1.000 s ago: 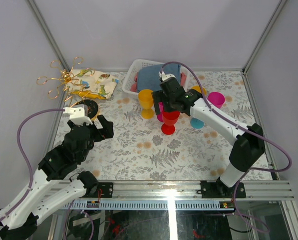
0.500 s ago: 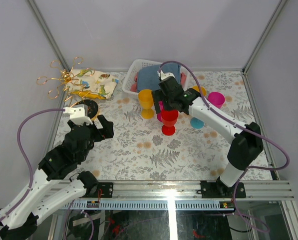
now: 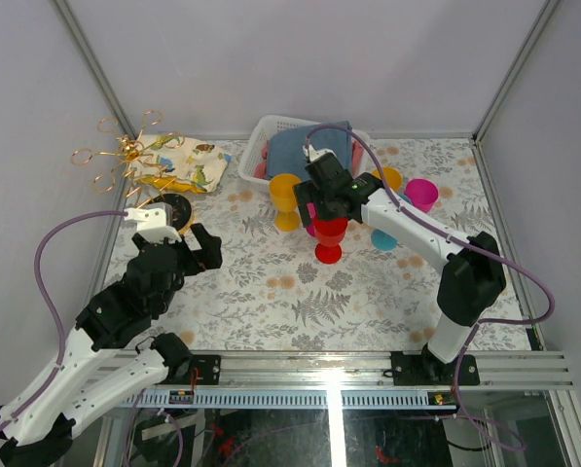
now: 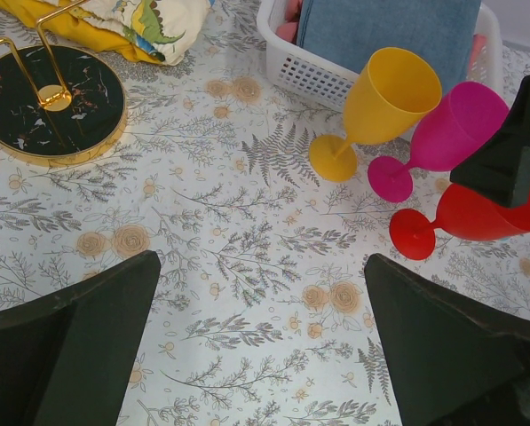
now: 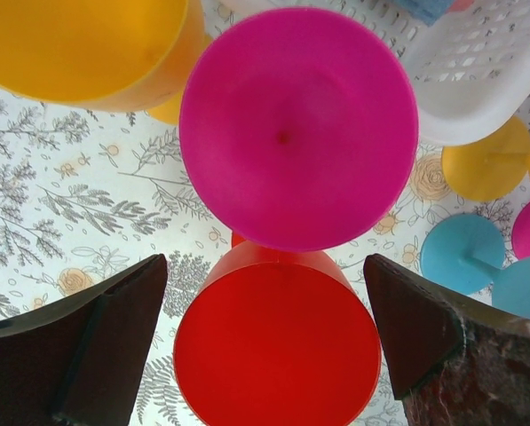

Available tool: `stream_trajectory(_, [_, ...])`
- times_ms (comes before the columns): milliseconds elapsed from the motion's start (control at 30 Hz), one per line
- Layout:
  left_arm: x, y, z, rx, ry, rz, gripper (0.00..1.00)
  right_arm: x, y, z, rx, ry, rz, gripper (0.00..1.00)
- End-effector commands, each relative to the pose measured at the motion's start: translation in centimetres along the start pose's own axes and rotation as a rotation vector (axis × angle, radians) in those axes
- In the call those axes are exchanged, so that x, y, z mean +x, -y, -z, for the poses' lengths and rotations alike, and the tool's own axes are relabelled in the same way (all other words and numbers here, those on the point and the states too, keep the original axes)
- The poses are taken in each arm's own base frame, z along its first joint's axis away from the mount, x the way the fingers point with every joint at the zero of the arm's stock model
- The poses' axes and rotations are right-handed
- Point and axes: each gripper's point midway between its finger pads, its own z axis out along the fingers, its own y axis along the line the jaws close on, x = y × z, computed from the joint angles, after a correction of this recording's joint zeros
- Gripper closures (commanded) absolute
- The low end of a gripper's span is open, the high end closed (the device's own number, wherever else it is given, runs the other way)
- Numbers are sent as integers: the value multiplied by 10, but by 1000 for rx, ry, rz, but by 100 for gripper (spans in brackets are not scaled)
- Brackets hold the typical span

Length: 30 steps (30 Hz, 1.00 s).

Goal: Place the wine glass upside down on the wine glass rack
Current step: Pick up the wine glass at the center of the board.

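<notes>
Floral tablecloth (image 3: 271, 282) is seen under both arms. The right gripper (image 3: 329, 209) is positioned over the upright red wine glass (image 5: 278, 346), with its fingers spread wide on either side and nothing grasped. The left gripper (image 4: 260, 266) is likewise spread and empty. The wine glass rack (image 4: 69, 115) is placed at the back left, well apart from the glass.

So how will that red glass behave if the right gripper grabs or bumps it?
The red wine glass looks like opaque plastic, so it is probably light and not fragile. Its smooth, round bowl may slip when the open right gripper closes. Standing tall on a thin stem and small foot, it would likely tip if nudged.
</notes>
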Motion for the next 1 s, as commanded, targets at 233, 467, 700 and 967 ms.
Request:
stream_trajectory(233, [-1,0,-3,-14,11,6,0,22,1,14,-16,-79,13,1])
stream_trajectory(467, [-1,0,-3,-13,12,6,0,36,2,20,-28,-135,26,0])
stream_trajectory(700, [-2,-1,-3,-18,16,9,0,44,4,19,-23,-151,39,0])
stream_trajectory(967, [-6,-4,2,-18,37,31,0,46,9,19,-6,-144,42,19])
